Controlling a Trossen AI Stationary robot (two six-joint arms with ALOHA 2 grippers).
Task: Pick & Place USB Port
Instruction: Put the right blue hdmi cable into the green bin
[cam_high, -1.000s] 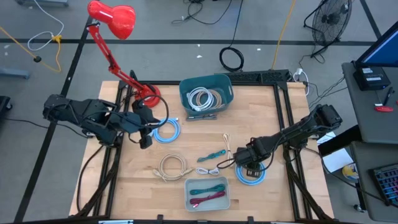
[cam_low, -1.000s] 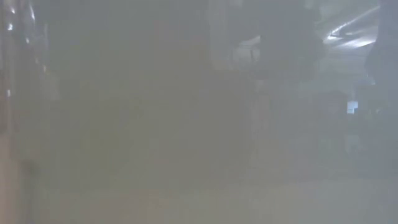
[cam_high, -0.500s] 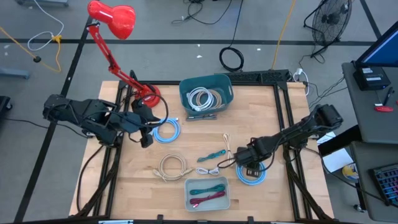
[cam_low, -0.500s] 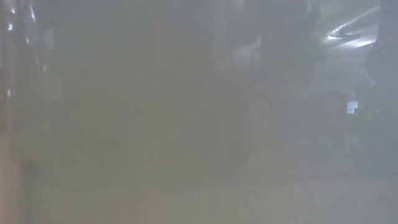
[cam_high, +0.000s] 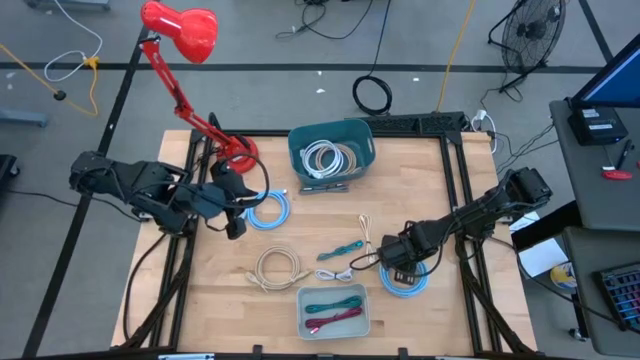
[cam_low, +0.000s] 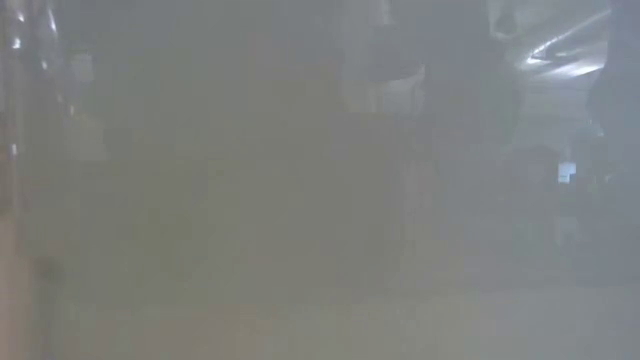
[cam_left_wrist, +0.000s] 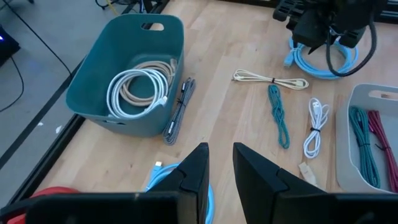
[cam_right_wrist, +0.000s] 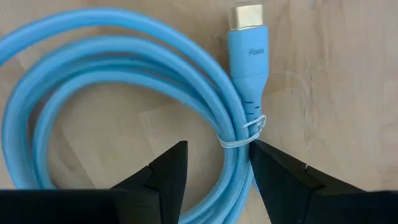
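Note:
A light-blue USB cable coil (cam_right_wrist: 118, 74) lies flat on the wooden table at the near right (cam_high: 408, 286). A thin tie (cam_right_wrist: 244, 132) binds it below its plug (cam_right_wrist: 247, 37). My right gripper (cam_right_wrist: 214, 158) points down just above it (cam_high: 400, 264). It is open, with its fingers on either side of the tied strands, and no touch shows. My left gripper (cam_left_wrist: 219, 155) hangs open and holds nothing above the table's left part (cam_high: 234, 220), beside a second blue coil (cam_high: 272, 210). The low view shows only haze.
A teal basket (cam_high: 331, 150) at the far middle holds white and beige cables. A grey tray (cam_high: 335, 310) at the near edge holds teal and red ones. Loose beige (cam_high: 278, 268), teal (cam_high: 340, 250), white (cam_high: 338, 273) and cream (cam_high: 365, 230) cables lie between. A red lamp (cam_high: 190, 30) stands far left.

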